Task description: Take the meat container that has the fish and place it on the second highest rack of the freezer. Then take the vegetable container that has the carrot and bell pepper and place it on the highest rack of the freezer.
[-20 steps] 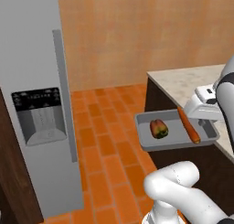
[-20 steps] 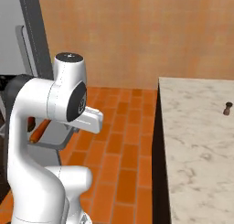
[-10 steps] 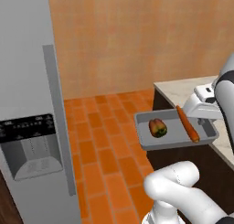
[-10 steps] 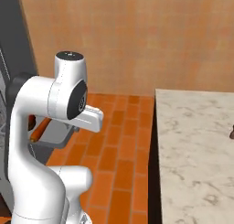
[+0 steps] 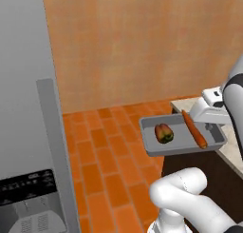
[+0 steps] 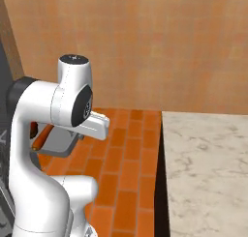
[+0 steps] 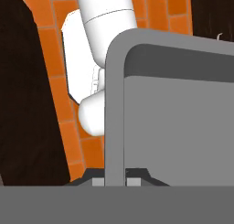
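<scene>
The grey vegetable container (image 5: pixel 182 142) hangs in the air over the brick floor, level, with the carrot (image 5: pixel 194 128) and the bell pepper (image 5: pixel 163 133) lying in it. My gripper (image 5: pixel 219 126) is shut on its right rim. In the hand view that rim (image 7: pixel 115 127) runs up between my fingertips (image 7: pixel 95 181), with my gripper (image 7: pixel 115 181) shut on it. From the right base view, the container (image 6: pixel 60 143) and the carrot (image 6: pixel 42 137) show behind the arm. The freezer (image 5: pixel 23 99) stands at the left, its door shut and its long bar handle (image 5: pixel 54 146) facing me. The meat container with the fish is out of view.
A marble counter (image 6: pixel 208 168) on dark cabinets lies to the right, its corner (image 5: pixel 232 153) beyond the container. A dispenser panel (image 5: pixel 28 199) sits low on the freezer door. Orange brick floor (image 5: pixel 104 151) and a tan wall lie ahead.
Both base views have swung, so the camera has moved: the freezer has slid partly out of view at the left and the counter has slid right. The container stays in my grip, level.
</scene>
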